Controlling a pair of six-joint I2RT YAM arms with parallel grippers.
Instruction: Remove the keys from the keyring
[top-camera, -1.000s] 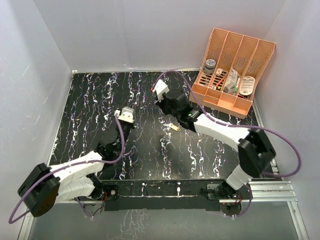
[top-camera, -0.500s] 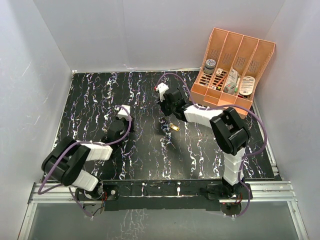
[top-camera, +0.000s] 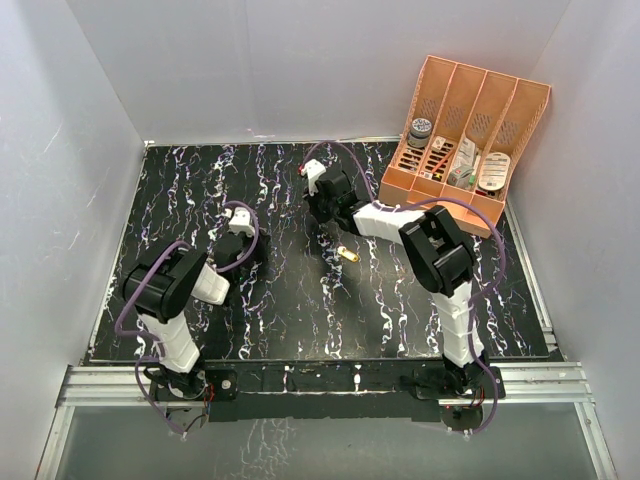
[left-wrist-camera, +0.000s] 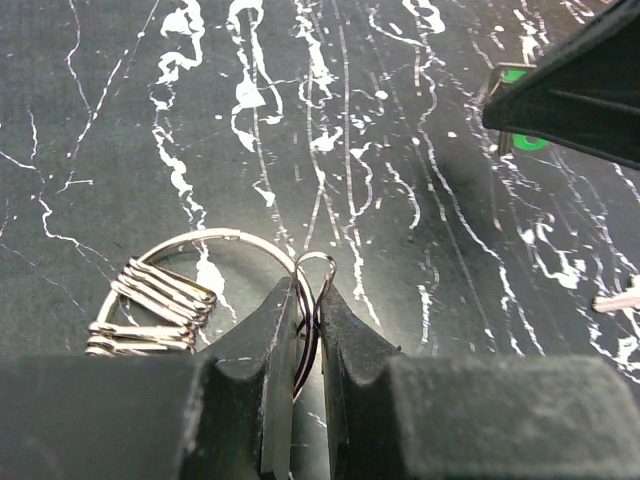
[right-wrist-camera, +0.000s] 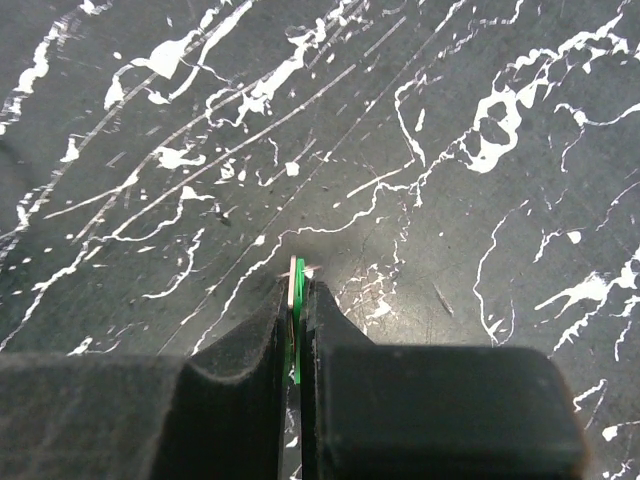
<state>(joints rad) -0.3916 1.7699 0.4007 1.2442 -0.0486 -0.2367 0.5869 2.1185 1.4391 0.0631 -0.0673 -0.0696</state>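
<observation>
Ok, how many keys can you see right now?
2. The green key is pinched in the right gripper; the yellow-orange key lies loose on the table. Others may be hidden.

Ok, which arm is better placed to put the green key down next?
Right. The right pincer is shut on the green key, close over the table; the left pincer is clamped on the keyring.
</observation>
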